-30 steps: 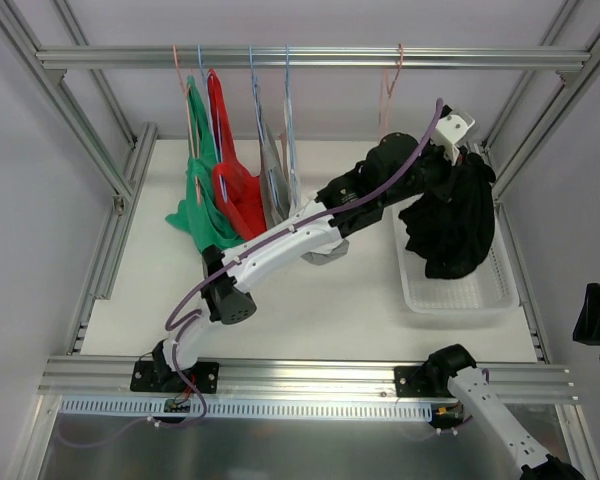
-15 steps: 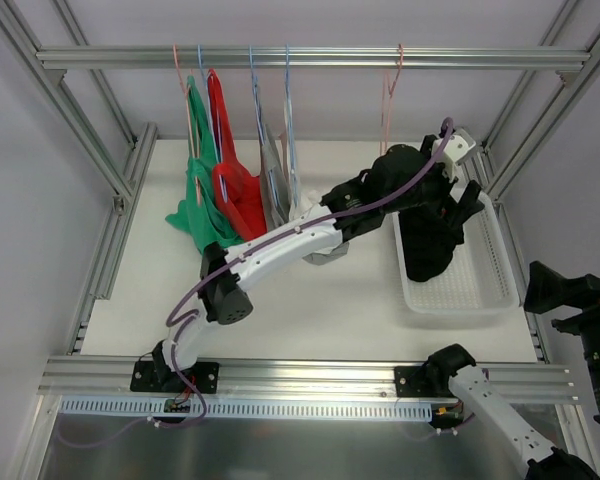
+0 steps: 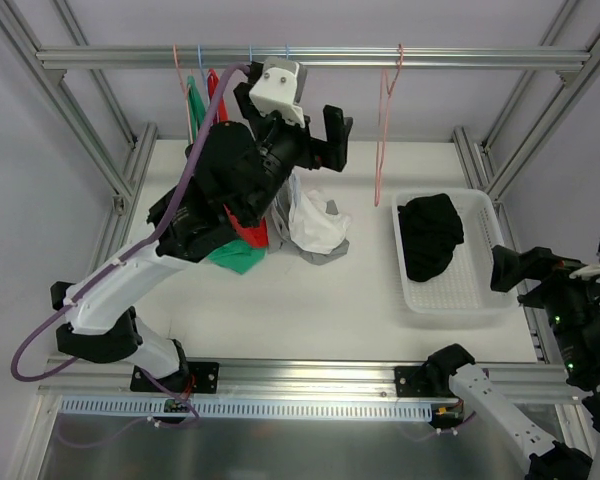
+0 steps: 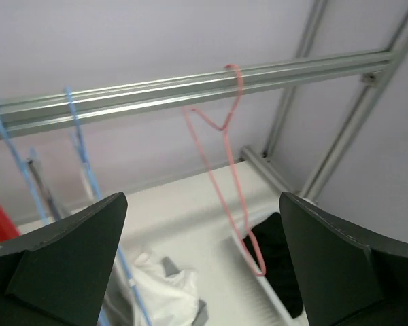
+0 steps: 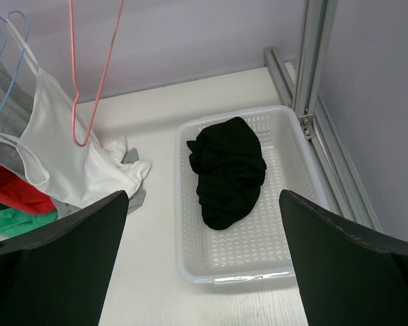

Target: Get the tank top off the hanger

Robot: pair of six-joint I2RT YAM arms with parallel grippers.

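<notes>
From above, your left gripper point(image 3: 310, 140) hangs high over the far edge of the table point(image 3: 310, 300), just below the rail point(image 3: 460, 55), fingers spread and empty. The black tank top point(image 3: 428, 235) lies crumpled in the white basket point(image 3: 480, 300) at the table's right edge, off the pink hanger point(image 3: 384, 120), which dangles bare from the rail. Your right gripper point(image 3: 520, 268) sits by the table's right edge; its state is unclear here.

In the left wrist view, the fingers point(image 4: 68, 258) stand wide apart, with the pink hanger point(image 4: 223, 126) beyond them.

In the right wrist view, your right gripper point(image 5: 204, 200) is released, holding nothing. The tank top point(image 5: 228, 170) fills the basket's point(image 5: 245, 275) left half.
</notes>
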